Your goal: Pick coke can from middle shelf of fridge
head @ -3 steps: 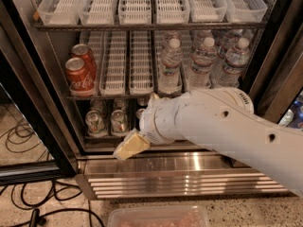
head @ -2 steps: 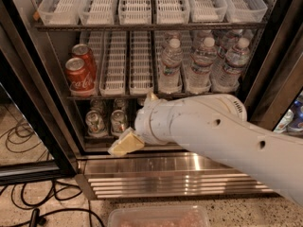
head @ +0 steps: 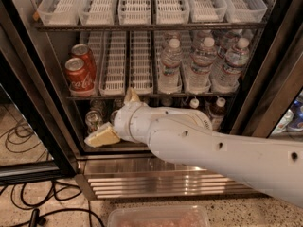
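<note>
hand (head: pixel 116 117): fingers (head: pixel 102 136) spread; below middle shelf (head: pixel 94 97); coke can (head: pixel 79 77) untouched

Smooth white plastic-shelled arm (head: pixel 213 150) of mine is showing rounded tube-like segments, ringed seams at the wrist and small dark screw holes along its side. My two-finger gripper (head: pixel 110 117), cream wedge-shaped fingers (head: pixel 102 136) spread apart, is sitting before the black-framed drinks fridge (head: pixel 142 181), at its bottom level.

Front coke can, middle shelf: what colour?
The can is red with white script and a silver top; camera view. The gripper is lower right of it, jaws open.
</note>
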Controlling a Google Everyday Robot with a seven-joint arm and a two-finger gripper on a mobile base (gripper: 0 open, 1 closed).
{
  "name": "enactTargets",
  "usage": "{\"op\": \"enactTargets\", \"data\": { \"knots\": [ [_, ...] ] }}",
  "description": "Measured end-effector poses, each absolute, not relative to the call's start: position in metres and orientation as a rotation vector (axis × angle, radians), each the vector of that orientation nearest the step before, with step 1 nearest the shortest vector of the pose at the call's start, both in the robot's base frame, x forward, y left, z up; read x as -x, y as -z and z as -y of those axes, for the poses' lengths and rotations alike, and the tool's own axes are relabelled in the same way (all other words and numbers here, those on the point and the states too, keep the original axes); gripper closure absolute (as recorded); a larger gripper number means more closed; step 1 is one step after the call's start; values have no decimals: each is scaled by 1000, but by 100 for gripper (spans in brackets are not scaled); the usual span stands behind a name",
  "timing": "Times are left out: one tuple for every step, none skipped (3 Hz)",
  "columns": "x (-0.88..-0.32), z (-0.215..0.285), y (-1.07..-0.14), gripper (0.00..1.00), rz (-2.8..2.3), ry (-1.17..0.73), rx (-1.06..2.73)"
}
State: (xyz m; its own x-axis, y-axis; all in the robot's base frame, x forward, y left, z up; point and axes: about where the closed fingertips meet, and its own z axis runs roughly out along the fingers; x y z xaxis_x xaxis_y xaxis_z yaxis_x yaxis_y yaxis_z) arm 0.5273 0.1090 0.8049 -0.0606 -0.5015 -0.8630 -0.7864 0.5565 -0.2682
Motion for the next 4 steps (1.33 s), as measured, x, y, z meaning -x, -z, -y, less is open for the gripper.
{"op": "enactTargets", "data": {
  "knots": [
    [-546, -146, -825, 0, -1607, -417, 996],
    [-562, -162, -847, 0, -1537, -495, 869],
    [-562, -162, -847, 0, -1536, -495, 869],
    [-567, -166, -844, 0, -1529, -489, 849]
  ]
}}
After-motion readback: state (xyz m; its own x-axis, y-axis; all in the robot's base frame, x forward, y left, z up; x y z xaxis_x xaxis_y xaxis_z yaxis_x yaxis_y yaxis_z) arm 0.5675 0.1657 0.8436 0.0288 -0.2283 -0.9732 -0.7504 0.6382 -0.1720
